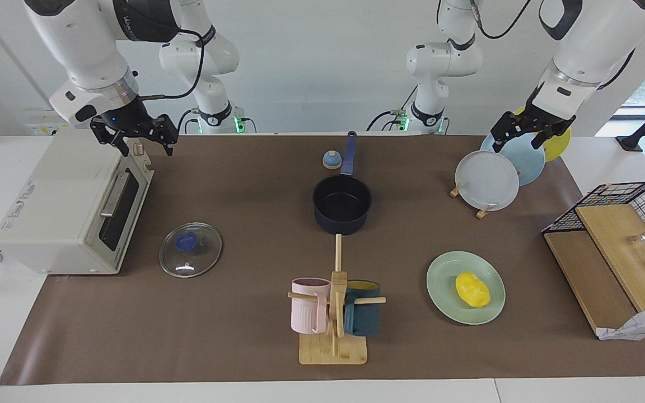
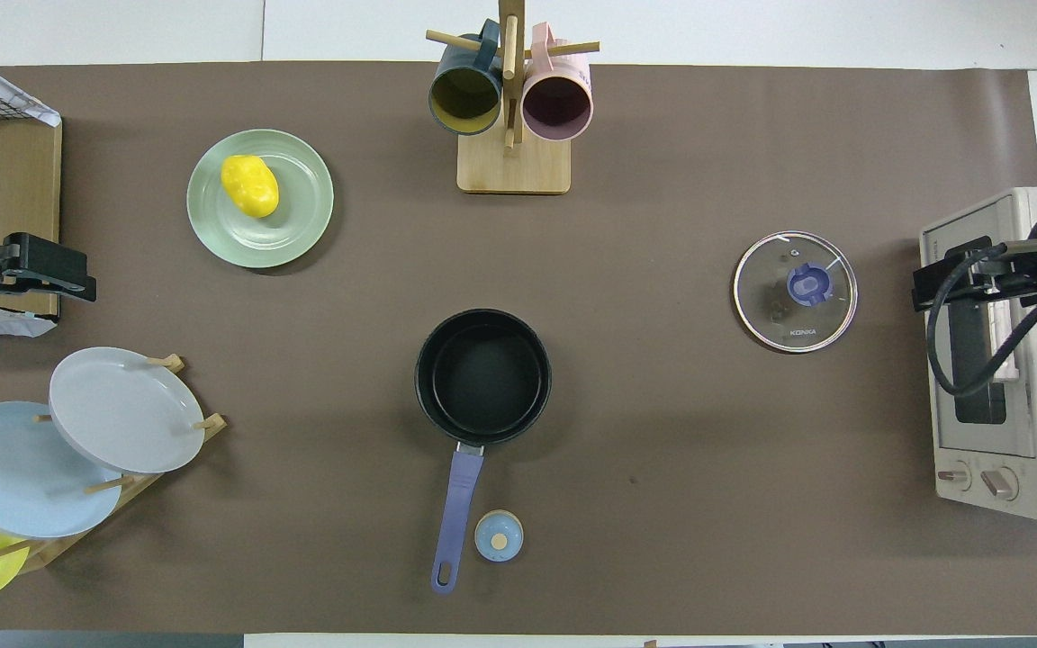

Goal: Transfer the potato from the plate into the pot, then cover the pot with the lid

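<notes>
The yellow potato (image 1: 472, 289) (image 2: 249, 185) lies on the mint-green plate (image 1: 445, 302) (image 2: 298, 225), toward the left arm's end of the table. The navy pot (image 1: 342, 204) (image 2: 482, 373) stands empty at the middle, its handle pointing toward the robots. The glass lid (image 1: 190, 249) (image 2: 795, 290) lies flat on the mat beside the toaster oven. My left gripper (image 1: 515, 143) (image 2: 77, 274) is open and empty, raised near the plate rack. My right gripper (image 1: 146, 146) (image 2: 933, 279) is open and empty, raised over the toaster oven.
A toaster oven (image 1: 70, 207) stands at the right arm's end. A rack of upright plates (image 1: 487, 179) stands at the left arm's end, with a wire basket and wooden boards (image 1: 608, 252) beside it. A mug tree (image 1: 333, 313) stands farther out than the pot. A small bell (image 1: 331, 160) sits by the pot handle.
</notes>
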`<state>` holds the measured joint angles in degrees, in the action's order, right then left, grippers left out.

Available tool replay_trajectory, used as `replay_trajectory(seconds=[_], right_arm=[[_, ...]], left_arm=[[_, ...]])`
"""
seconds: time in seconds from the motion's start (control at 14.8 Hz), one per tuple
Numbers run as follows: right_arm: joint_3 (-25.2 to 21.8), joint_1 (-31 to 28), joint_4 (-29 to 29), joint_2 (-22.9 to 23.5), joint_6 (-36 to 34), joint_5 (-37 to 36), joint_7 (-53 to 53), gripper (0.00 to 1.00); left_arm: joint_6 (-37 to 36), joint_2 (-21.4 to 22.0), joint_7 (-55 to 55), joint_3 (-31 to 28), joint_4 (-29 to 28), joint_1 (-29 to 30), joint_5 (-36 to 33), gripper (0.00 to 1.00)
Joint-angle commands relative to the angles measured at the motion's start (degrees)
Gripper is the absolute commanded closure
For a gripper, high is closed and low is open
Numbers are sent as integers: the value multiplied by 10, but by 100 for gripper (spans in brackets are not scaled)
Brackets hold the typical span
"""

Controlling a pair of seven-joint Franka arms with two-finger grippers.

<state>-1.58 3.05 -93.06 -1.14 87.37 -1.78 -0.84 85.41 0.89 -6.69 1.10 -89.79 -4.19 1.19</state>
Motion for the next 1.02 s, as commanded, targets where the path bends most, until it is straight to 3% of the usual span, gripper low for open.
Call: replay_trajectory(seconds=[0.0,0.47,0.95], right_arm=[[5,-9,-7,-9,6,13,-8,0],[8,-6,-9,-10,7,13,-5,0],[10,0,-73,-32,94,13,12,0]], left_arm=[[0,16,5,-3,-17,-2,-6,0],[0,16,5,-3,-17,-2,-6,0],[0,16,5,-3,-17,-2,-7,0]])
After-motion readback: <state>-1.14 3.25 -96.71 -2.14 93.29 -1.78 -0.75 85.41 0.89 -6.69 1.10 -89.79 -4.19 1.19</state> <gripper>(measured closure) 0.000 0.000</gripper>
